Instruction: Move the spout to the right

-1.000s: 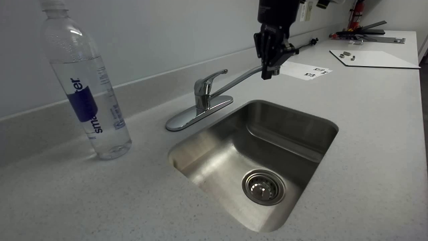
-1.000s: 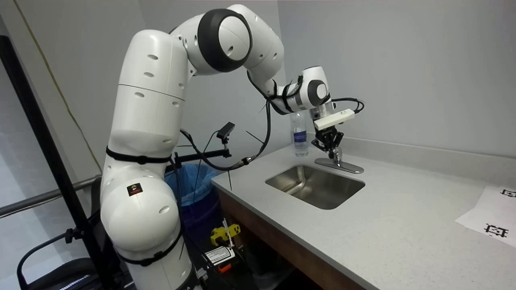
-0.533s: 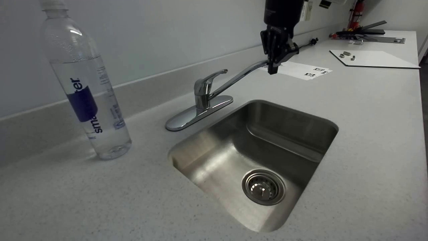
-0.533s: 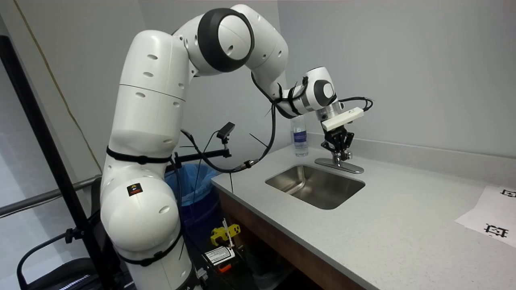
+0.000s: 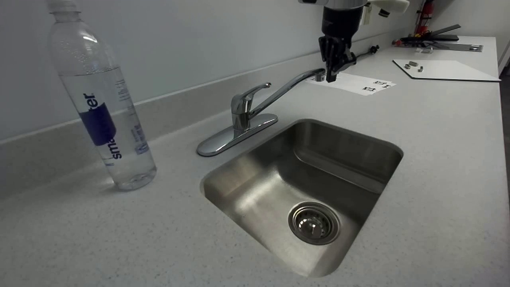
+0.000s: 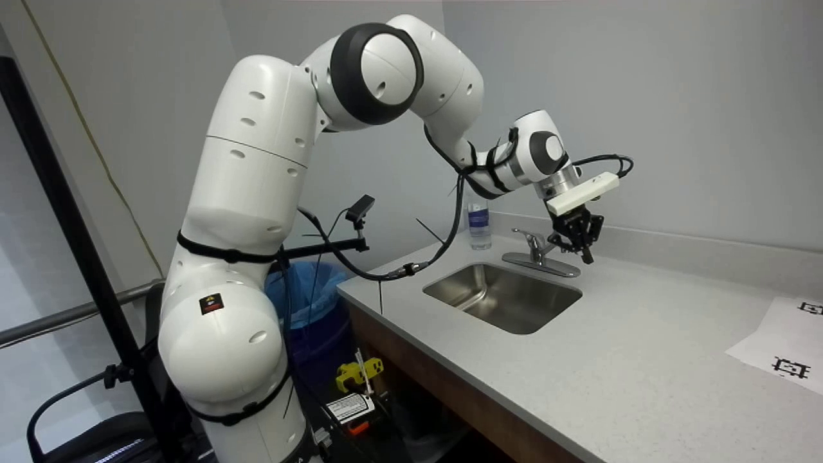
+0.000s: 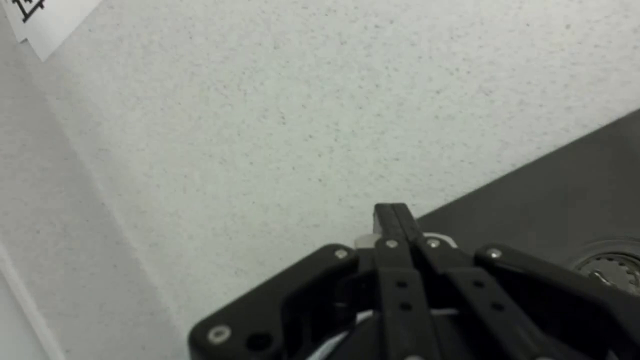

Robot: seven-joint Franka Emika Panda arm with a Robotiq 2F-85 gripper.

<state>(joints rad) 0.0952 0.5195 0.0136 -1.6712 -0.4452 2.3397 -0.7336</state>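
The chrome spout (image 5: pixel 283 92) rises from the faucet base in an exterior view, its downturned tip pointing away from the sink (image 5: pixel 255 247). The flatter lever handle (image 5: pixel 255 91) stands above its root; the handle also shows in an exterior view (image 6: pixel 532 239), where the gripper hides most of the spout. My black gripper (image 5: pixel 330 79) is just beside the spout tip; I cannot tell whether they touch. The gripper also shows in an exterior view (image 6: pixel 587 258). In the wrist view the gripper (image 7: pixel 392 206) is shut with its fingers together and nothing between them. The spout is not clearly visible there.
A water bottle (image 5: pixel 107 115) stands left of the faucet; it also shows in an exterior view (image 6: pixel 479 225). The backsplash (image 6: pixel 681 249) runs behind the faucet. Marker sheets (image 5: pixel 358 83) lie on the counter beyond the gripper. The sink drain (image 7: pixel 612 270) shows in the wrist view.
The gripper has moved to the right in both exterior views. The spout has swung away from the sink, toward the backsplash, and its tip has come into view beside the fingers.
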